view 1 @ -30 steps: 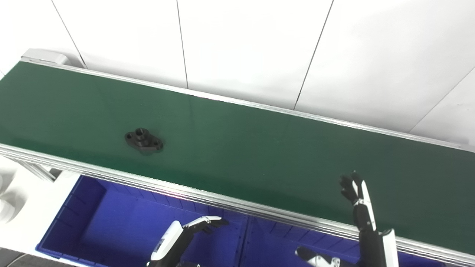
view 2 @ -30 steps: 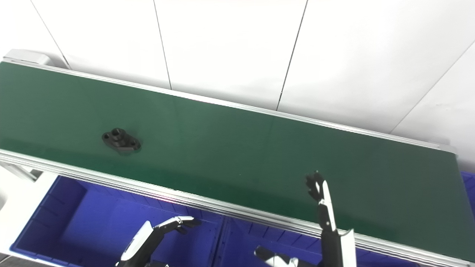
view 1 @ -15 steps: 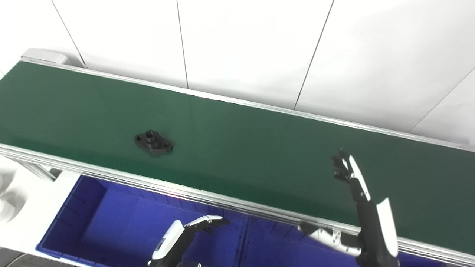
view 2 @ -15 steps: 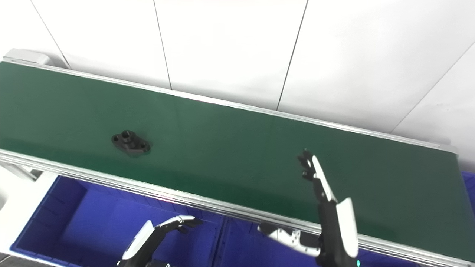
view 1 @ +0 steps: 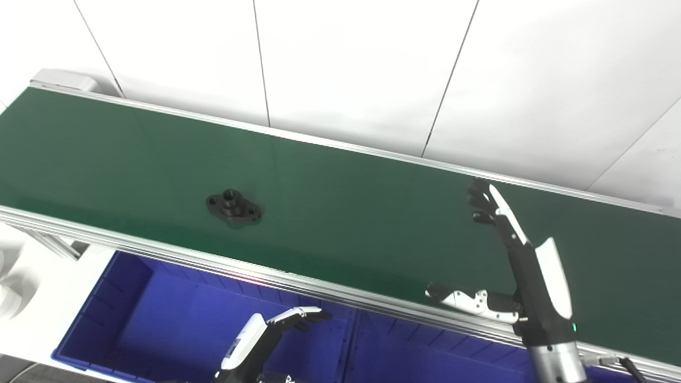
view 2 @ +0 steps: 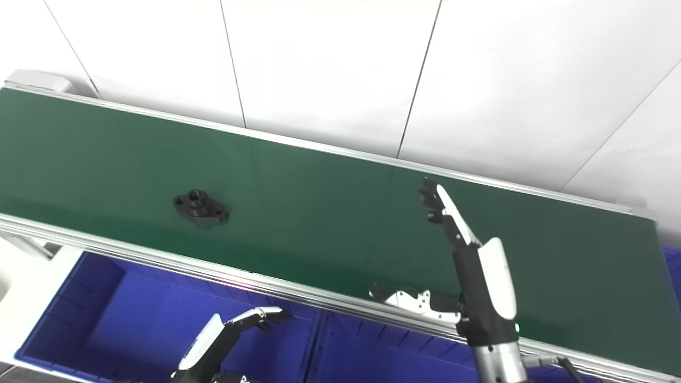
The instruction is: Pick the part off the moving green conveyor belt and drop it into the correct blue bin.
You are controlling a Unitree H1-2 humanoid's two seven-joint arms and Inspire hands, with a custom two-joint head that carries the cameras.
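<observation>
One black part (view 1: 233,206) lies flat on the green conveyor belt (view 1: 346,207), toward the belt's left end and somewhat nearer its near edge than its far one, with nothing touching it. It has a raised round boss in the middle and a hole in each of its two flat ears. Well apart from it, the right hand (view 1: 524,266) is raised over the right half of the belt, released, its fingers (view 1: 481,199) stretched toward the far edge and its thumb held out to the left above the near rail; it grasps nothing. Below the near edge, the left hand (view 1: 268,332) hangs over a blue bin (view 1: 106,303), also loose and empty, fingers spread and slightly curled. A second blue bin (view 1: 404,354) sits just beside the first, to its right.
</observation>
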